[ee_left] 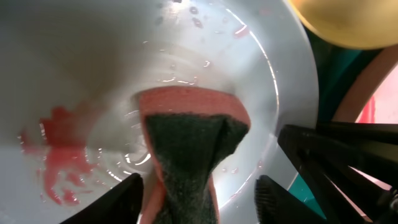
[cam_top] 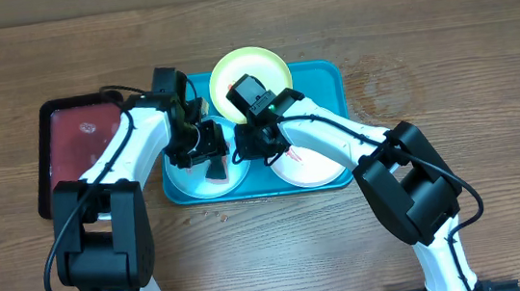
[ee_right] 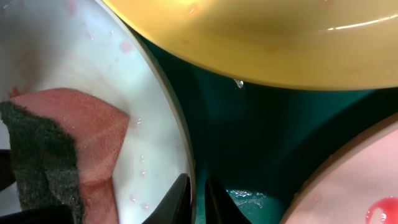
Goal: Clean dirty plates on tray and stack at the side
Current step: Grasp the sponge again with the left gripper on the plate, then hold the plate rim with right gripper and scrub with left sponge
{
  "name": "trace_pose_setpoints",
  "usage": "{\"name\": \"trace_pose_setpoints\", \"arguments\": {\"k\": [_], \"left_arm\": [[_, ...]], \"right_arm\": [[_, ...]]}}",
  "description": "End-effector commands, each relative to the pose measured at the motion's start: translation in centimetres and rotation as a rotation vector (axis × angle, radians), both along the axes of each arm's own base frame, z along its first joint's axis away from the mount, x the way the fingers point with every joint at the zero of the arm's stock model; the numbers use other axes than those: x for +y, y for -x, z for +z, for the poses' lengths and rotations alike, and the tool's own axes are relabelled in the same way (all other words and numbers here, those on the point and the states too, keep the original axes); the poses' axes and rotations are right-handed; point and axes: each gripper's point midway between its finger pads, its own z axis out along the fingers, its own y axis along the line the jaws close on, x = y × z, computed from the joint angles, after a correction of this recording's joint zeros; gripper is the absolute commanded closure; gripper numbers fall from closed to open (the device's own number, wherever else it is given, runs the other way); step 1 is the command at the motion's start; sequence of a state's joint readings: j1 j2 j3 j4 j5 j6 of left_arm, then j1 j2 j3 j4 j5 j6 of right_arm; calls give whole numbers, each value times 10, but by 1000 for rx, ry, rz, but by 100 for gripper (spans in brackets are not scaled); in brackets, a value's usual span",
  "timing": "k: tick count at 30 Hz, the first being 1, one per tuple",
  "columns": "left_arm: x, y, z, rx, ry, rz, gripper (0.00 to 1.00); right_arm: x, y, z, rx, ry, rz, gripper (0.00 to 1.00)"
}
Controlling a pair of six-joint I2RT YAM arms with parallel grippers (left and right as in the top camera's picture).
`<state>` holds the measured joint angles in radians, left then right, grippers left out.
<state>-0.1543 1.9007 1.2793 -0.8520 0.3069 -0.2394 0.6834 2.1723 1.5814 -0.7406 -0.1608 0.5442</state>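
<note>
**Operator:** Where is the tray?

**Technician:** The tray (cam_top: pixel 325 73) lies at the middle of the tabletop (cam_top: pixel 481 35). A dark red tray (cam_top: pixel 75 136) lies beside its left edge.

**Operator:** Where are the plates?

**Technician:** All three are in the tray. The yellow-green plate (cam_top: pixel 252 67) is at the far edge, the pale blue plate (cam_top: pixel 191 184) in the near-left corner and the white plate (cam_top: pixel 316 167) near-right.

**Operator:** What state are the tools in?

**Technician:** The right tool (ee_right: pixel 194 194) is clamped on the pale blue plate's rim. The left tool (ee_left: pixel 199 185) has its fingers apart, straddling a sponge (ee_left: pixel 189 146) that stands on that plate beside red smears (ee_left: pixel 59 155).

Yellow-green plate (cam_top: pixel 250 69), red-smeared blue plate (cam_top: pixel 186 182), white plate (cam_top: pixel 315 166) on tray (cam_top: pixel 327 90).
</note>
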Motion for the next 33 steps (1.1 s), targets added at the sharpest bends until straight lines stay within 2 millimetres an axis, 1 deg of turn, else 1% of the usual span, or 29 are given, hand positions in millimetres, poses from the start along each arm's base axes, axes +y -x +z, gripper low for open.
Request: {"name": "trace_pose_setpoints", "arguments": {"k": [1, 2, 6, 10, 11, 14, 15, 18, 20, 21, 25, 27, 30, 33], "left_arm": [[-3, 5, -8, 15, -30, -9, 52], [-3, 4, -8, 12, -38, -12, 54], [5, 6, -16, 28, -110, 24, 57], [2, 9, -28, 61, -117, 16, 60], [1, 10, -33, 70, -118, 14, 65], [3, 12, -41, 90, -127, 17, 92], [6, 11, -41, 88, -140, 21, 96], [22, 7, -41, 74, -216, 46, 96], [39, 4, -39, 66, -295, 67, 96], [58, 1, -37, 54, -389, 81, 96], [100, -8, -27, 10, -598, 132, 96], [115, -13, -21, -23, -686, 194, 96], [125, -24, -15, -79, -747, 229, 96], [122, -37, -14, -131, -725, 249, 96]], "right_arm": [[-2, 5, -11, 19, 17, 1, 89], [-2, 5, -11, 19, 17, 1, 89], [-2, 4, -11, 16, 16, 1, 89], [-1, 4, -11, 16, 15, 1, 89], [-1, 4, -11, 16, 15, 1, 89], [-2, 4, -11, 17, 15, 0, 89], [-2, 4, -11, 16, 16, 0, 89], [-2, 4, -11, 16, 16, 0, 90], [-2, 4, -11, 17, 16, 0, 90], [-2, 4, -11, 17, 16, 1, 90], [-2, 4, -11, 16, 16, 1, 90], [-2, 4, -11, 15, 16, 0, 90], [-2, 4, -11, 15, 16, 0, 90], [-2, 4, -11, 16, 16, 0, 90]]}}
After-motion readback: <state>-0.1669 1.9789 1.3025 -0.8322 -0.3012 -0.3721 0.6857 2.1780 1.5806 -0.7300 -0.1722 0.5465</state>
